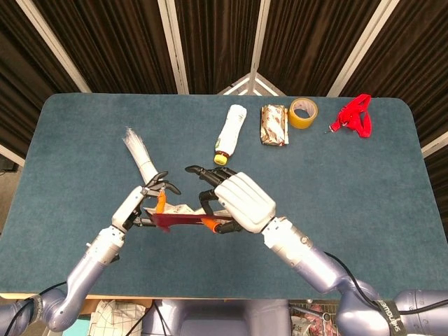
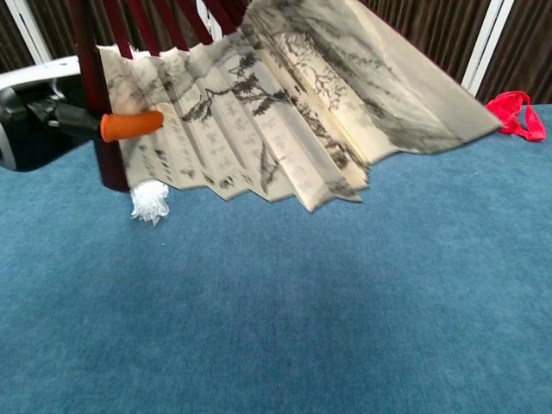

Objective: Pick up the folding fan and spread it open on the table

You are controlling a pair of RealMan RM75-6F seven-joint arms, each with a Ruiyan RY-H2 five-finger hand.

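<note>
Dark red guard sticks and cream painted paper are noted on the folding fan (image 2: 285, 103), which is held above the blue table (image 1: 364, 189) toward its near left part, partly spread and not yet laid down. In the head view the fan (image 1: 183, 220) is seen edge-on, its long axis running left to right between the two hands. The left hand (image 1: 140, 204) is closed on the left guard stick, an orange-tipped finger (image 2: 129, 124) being pressed against the paper in the chest view. The right hand (image 1: 234, 203) is curled over the fan's right portion and is judged to hold it, though the contact itself is hidden under the hand. Both hands are at the fan; neither is nearer. The pleats hang down, clear of the table. Further spreading is judged to require the two guards to be drawn apart along that left-right axis. Ink landscape and columns of characters are visible on the paper; they cannot be read. On the right forearm (image 1: 381, 308) a printed word is seen, too small to read with confidence
</note>
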